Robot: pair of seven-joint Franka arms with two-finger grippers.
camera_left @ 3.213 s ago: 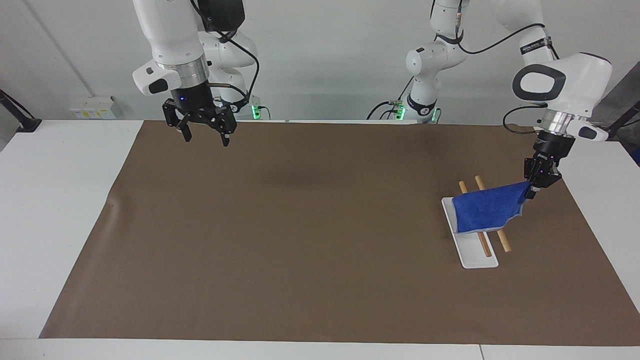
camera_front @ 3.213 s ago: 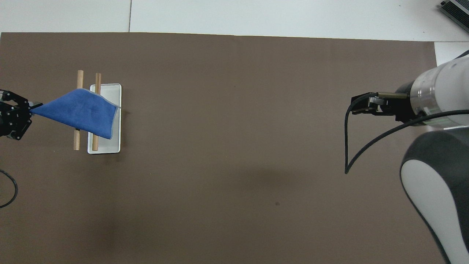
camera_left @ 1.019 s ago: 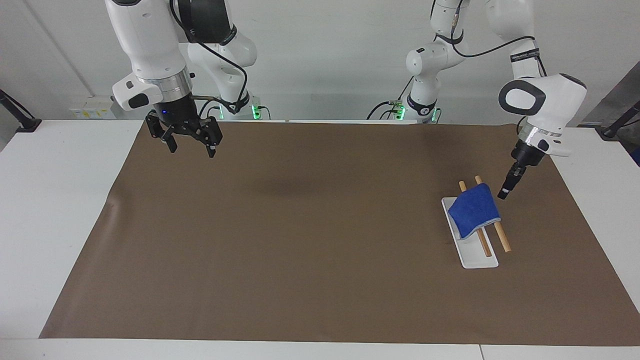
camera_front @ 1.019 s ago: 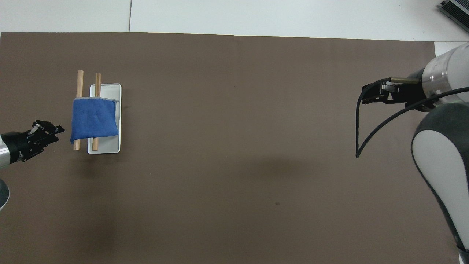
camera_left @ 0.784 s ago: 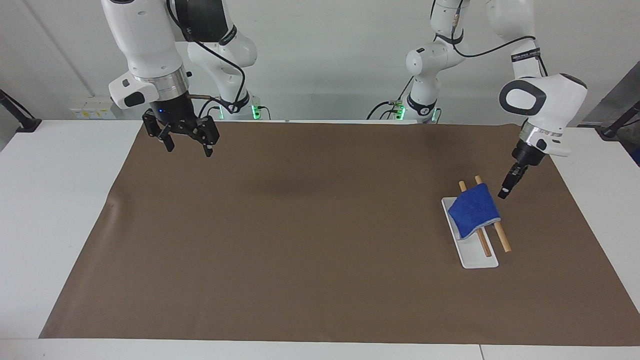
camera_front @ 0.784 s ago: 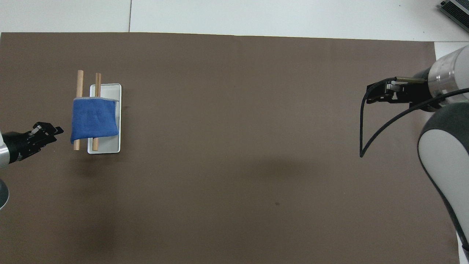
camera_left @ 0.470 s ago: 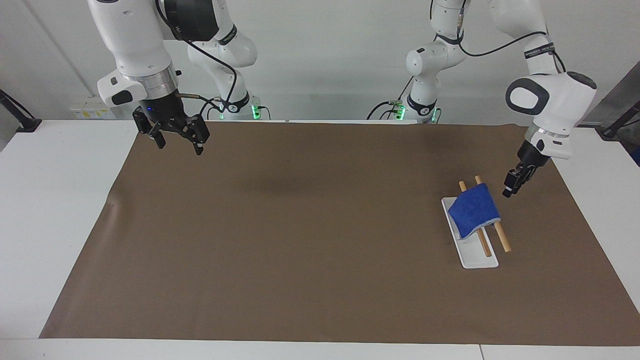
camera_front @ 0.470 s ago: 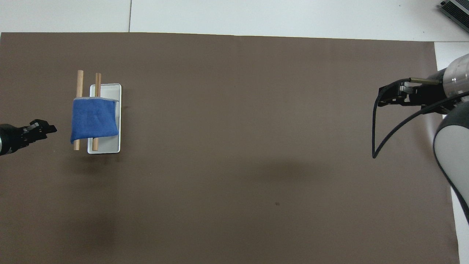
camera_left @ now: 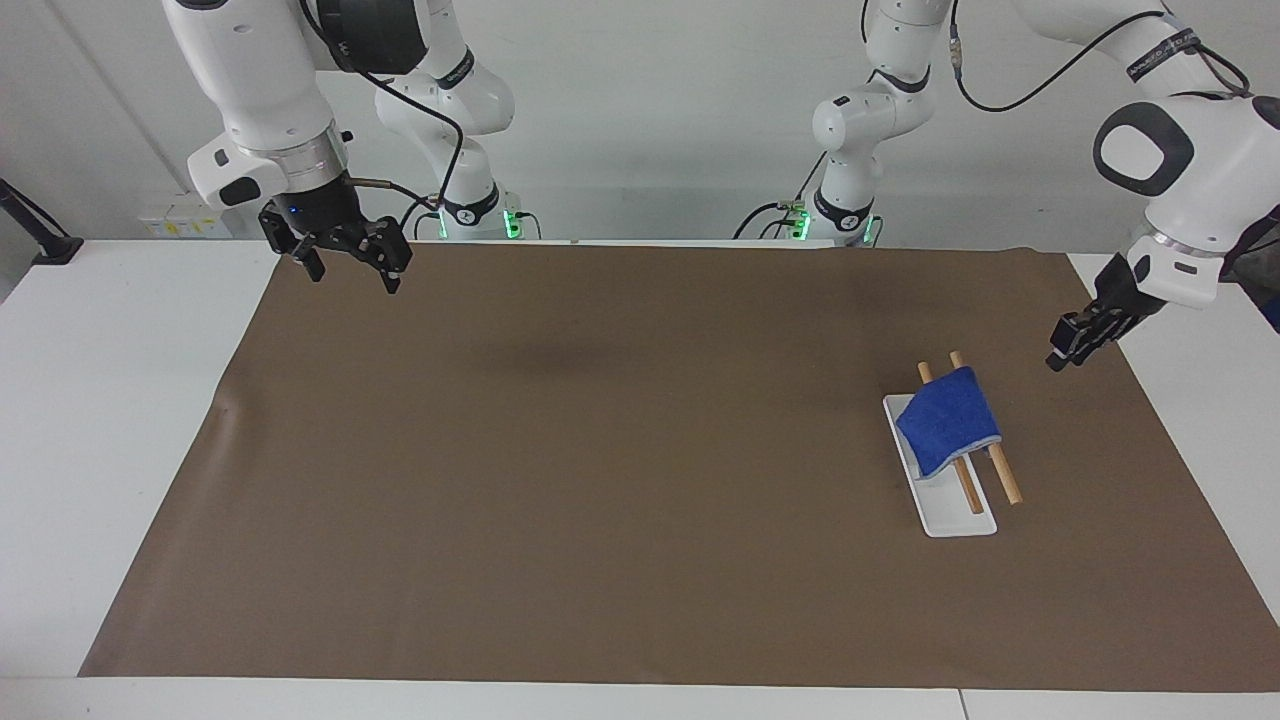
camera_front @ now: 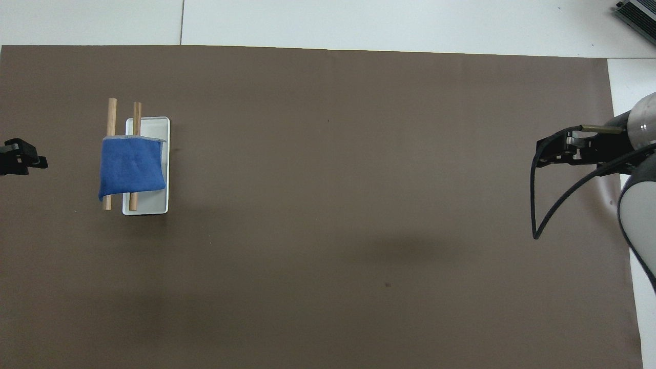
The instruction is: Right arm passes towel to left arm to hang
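The blue towel (camera_left: 948, 420) (camera_front: 132, 171) hangs folded over two wooden rods (camera_left: 1003, 481) (camera_front: 111, 110) that stand on a white base (camera_left: 958, 517) (camera_front: 154, 128), toward the left arm's end of the table. Nothing holds the towel. My left gripper (camera_left: 1062, 352) (camera_front: 20, 159) hovers apart from it, over the brown mat's edge at that end, with nothing in it. Over the mat's corner at the right arm's end, my right gripper (camera_left: 348, 275) (camera_front: 540, 154) hangs open and holds nothing.
A brown mat (camera_left: 600, 450) covers most of the white table (camera_left: 110, 400). The rack is the only thing standing on it. A black cable (camera_front: 543, 210) loops down from the right arm's wrist.
The left gripper has drawn away from the towel, out toward its own end of the table. The right gripper has shifted toward its own end. The towel stays on the rods.
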